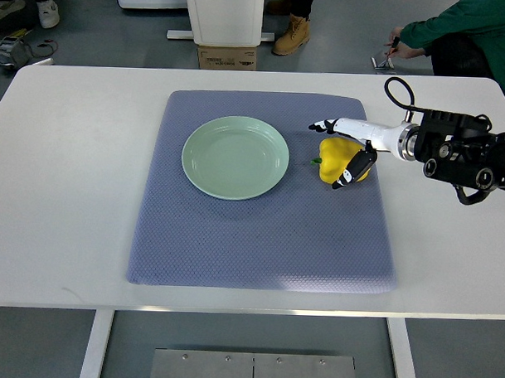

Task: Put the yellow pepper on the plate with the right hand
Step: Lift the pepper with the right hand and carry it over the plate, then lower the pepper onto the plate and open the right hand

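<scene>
A yellow pepper [336,159] with a green stem lies on the blue-grey mat [259,239], just right of the pale green plate [234,157]. The plate holds nothing. My right hand [330,152] reaches in from the right edge and sits over the pepper. Its fingers [324,125] stretch out straight along the pepper's far side with a small gap. Its thumb [347,176] lies against the near side. The pepper rests on the mat. The left arm is out of view.
The mat lies on a white table [62,191]. A person in a green sleeve [457,30] sits beyond the table's far right corner. A cardboard box [227,57] and a person's boots [291,37] are behind the far edge.
</scene>
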Tool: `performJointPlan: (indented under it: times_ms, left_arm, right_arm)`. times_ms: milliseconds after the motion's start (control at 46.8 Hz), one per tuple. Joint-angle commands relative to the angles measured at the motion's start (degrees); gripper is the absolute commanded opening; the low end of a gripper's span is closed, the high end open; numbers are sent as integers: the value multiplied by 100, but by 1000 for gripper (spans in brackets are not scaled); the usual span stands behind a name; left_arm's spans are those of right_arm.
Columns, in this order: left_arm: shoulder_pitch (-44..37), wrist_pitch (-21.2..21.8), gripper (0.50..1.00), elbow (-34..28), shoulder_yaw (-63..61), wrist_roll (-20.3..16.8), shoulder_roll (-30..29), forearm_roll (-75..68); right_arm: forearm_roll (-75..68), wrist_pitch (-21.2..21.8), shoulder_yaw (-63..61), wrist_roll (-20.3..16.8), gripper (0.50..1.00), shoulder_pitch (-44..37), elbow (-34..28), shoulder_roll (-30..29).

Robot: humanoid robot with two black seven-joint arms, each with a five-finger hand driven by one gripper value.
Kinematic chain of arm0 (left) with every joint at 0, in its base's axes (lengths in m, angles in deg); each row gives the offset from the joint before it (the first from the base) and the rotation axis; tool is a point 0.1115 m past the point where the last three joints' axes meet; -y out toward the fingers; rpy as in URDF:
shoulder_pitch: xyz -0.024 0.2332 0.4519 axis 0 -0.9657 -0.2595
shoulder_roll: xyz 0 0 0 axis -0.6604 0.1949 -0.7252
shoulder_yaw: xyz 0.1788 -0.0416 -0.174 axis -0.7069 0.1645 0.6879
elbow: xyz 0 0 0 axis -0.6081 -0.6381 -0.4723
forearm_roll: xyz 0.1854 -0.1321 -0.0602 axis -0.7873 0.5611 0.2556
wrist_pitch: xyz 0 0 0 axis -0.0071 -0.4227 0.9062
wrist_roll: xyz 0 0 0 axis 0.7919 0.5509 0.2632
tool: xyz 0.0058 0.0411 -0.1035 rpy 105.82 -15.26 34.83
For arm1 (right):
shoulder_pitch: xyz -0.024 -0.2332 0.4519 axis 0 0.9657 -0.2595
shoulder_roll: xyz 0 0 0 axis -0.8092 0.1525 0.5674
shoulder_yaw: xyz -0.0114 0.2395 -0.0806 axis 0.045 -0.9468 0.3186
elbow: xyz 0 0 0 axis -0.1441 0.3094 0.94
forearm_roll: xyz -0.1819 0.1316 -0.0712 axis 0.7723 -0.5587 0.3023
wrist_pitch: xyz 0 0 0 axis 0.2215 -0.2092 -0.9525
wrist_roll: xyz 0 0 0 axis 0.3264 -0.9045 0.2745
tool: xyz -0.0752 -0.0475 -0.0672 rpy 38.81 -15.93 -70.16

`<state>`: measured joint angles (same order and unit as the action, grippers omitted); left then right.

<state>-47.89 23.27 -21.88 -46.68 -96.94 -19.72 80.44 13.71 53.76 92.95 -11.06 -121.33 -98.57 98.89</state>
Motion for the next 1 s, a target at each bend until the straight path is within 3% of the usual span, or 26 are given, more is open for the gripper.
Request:
performJointPlan:
  times_ms: [0, 214, 299, 577, 982]
  left_arm:
    - [0, 0, 1000, 0, -1, 2, 0, 0]
    - [0, 0, 1000, 0, -1, -7, 0, 0]
    - [0, 0, 1000, 0, -1, -7, 0, 0]
    - [0, 0, 1000, 0, -1, 2, 0, 0]
    - [0, 0, 1000, 0, 8, 2, 0, 0]
  right_arm:
    - [0, 0, 102, -8, 824, 1, 21, -18]
    - [-166, 17, 243, -43, 573, -8, 197, -212]
    - [-456, 35, 313, -78, 500, -69, 188, -273]
    - [-781, 166, 331, 45, 500, -421, 145, -510]
    - [-1608, 430, -170, 36, 500, -852, 109, -1328]
